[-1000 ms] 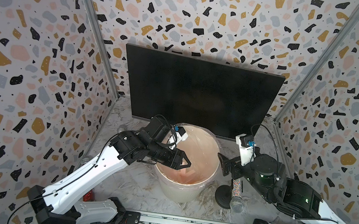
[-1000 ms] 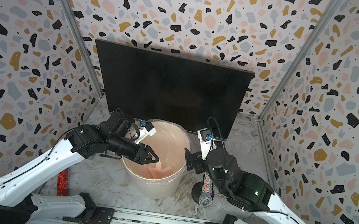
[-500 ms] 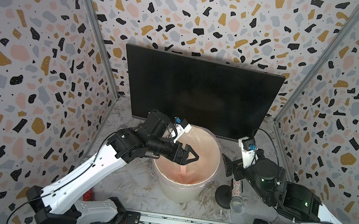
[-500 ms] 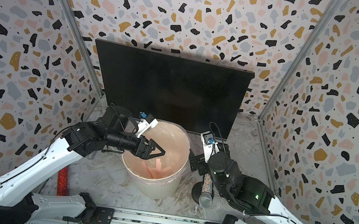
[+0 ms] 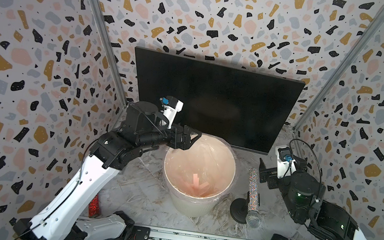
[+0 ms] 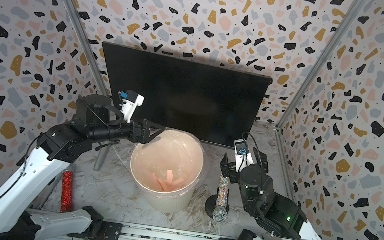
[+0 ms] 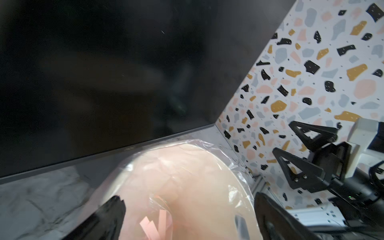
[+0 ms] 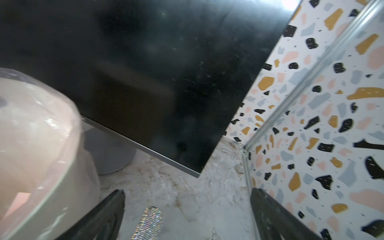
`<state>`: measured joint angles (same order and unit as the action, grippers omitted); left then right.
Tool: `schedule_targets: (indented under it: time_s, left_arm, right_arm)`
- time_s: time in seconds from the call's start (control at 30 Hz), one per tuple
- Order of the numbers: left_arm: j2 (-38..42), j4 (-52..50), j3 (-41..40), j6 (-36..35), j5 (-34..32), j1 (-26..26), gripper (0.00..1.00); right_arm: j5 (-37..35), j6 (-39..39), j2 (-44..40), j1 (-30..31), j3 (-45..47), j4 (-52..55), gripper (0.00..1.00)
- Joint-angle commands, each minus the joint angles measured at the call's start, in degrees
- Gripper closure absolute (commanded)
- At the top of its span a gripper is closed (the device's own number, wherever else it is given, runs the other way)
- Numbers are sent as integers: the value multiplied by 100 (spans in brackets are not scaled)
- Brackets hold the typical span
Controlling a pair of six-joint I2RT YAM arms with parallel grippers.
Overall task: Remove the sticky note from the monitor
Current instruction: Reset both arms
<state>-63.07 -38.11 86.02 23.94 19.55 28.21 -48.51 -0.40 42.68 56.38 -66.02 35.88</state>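
A pale round bin (image 5: 188, 207) (image 6: 163, 204) stood at lower centre of both top views, on a marbled grey counter (image 5: 139, 190) (image 6: 109, 185). A clear plastic liner (image 5: 213, 144) (image 7: 187, 143) was folded over its rim. Just right of the bin, a glittery microphone (image 5: 253, 194) (image 6: 222, 195) leaned head-down on a black round stand (image 5: 238, 210) (image 6: 209, 203), apart from the bin's wall. Its sparkling handle (image 8: 148, 222) showed at the bottom edge of the right wrist view. At lower left, a red glitter cylinder (image 6: 66, 189) (image 5: 94, 205) stood near the wall. A grey rod (image 6: 102, 156) lay left of the bin. Terrazzo-patterned walls (image 5: 201, 16) with metal corner posts (image 5: 101, 32) enclosed the counter.
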Motion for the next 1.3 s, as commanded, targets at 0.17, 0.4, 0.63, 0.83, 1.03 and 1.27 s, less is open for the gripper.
schedule_targets:
  time_s: [0.17, 0.4, 0.63, 0.83, 1.03, 1.27]
  left_arm:
    - [826, 496, -756, -552, -1782, -746, 1]
    - [1302, 684, -1687, -690, -3047, -1521, 1]
    - [1319, 1018, -2621, -760, -4100, -1994, 1]
    - [1280, 2060, -3907, -834, -4634, -2280, 1]
    - [1318, 4356, -5668, -835, -4479, -2337, 1]
    - [491, 5833, -6416, -1343, -4392, -2337, 1]
  right_arm:
    - [-238, -105, -197, -1777, 473, -213, 0]
    - [83, 700, -155, -3491, 1324, -852, 0]
    - [-141, 1228, 115, -4375, 2411, -1849, 0]
    - [-350, 1266, 313, -4662, 3607, -3569, 0]
    - [155, 820, 1185, -4671, 4553, -5684, 0]
    - [250, 418, 2856, -4667, 5201, -8152, 0]
